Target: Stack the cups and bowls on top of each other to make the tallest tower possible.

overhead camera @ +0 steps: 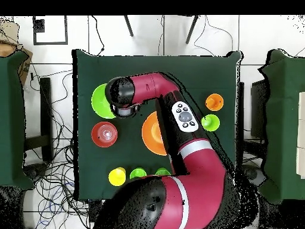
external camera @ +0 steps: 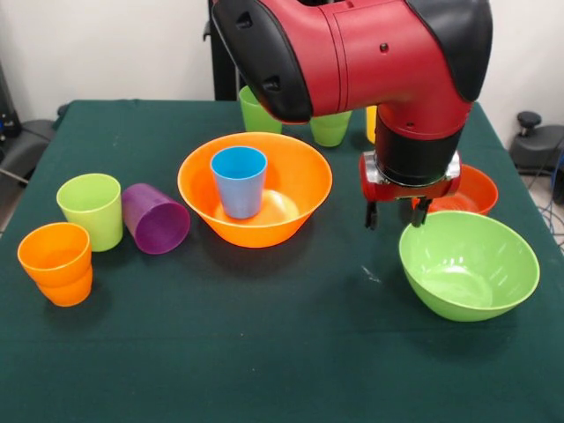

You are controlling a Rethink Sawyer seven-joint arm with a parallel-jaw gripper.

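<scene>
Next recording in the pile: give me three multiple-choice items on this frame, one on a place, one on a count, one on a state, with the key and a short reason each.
1. Where is the blue cup?
A. Inside the large orange bowl
B. Inside the lime-green bowl
C. On the table beside the purple cup

2. How many bowls are in view?
A. One
B. Three
C. Five

3. How does the purple cup stand?
A. Upright
B. Upside down
C. On its side

Key: 1 A, it stands upright within the orange bowl's rim. 2 B, orange, lime-green, and a red-orange bowl behind the tool. 3 C, its open mouth faces sideways next to the lime cup.
</scene>
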